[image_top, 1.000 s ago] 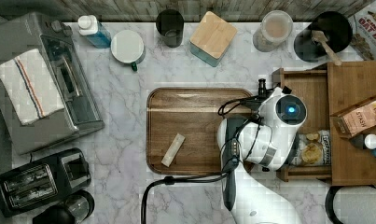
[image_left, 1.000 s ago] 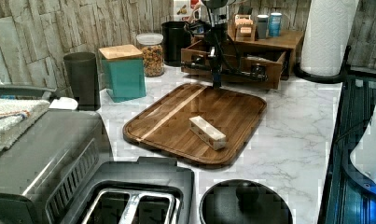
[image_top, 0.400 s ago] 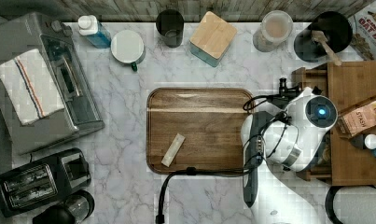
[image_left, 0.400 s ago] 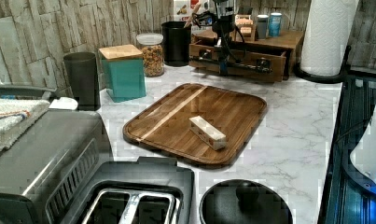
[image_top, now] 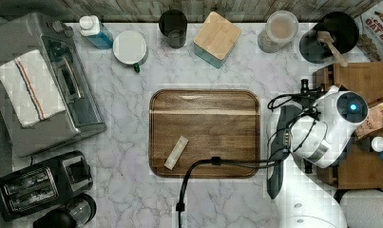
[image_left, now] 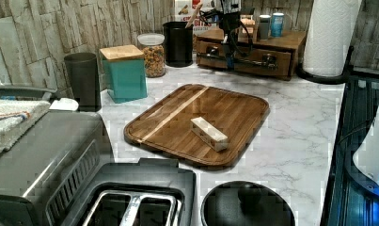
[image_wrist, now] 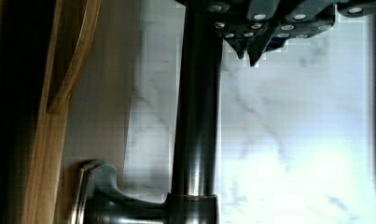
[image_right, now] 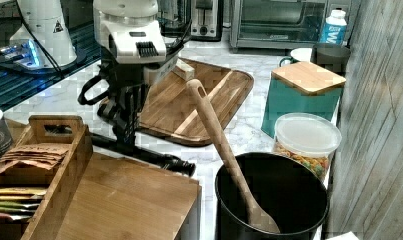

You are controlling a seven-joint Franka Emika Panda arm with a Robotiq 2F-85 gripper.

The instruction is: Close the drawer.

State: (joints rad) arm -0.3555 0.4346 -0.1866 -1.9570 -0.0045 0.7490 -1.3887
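The brown wooden drawer (image_left: pixel 253 55) sits pushed into its cabinet, front nearly flush, with a dark bar handle (image_left: pixel 243 60) across it.

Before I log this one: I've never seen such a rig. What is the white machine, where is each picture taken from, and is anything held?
The white machine is a robot arm on a marble counter. One camera looks straight down, two look from opposite sides, and one rides on the arm's wrist. The wrist view shows the pincer, tips together and holding nothing, beside the dark bar handle of the drawer, which looks pushed in or nearly so. On the counter lie a tray with a small block on it, an oven, a toaster, a teal box and a black pot with a spoon.
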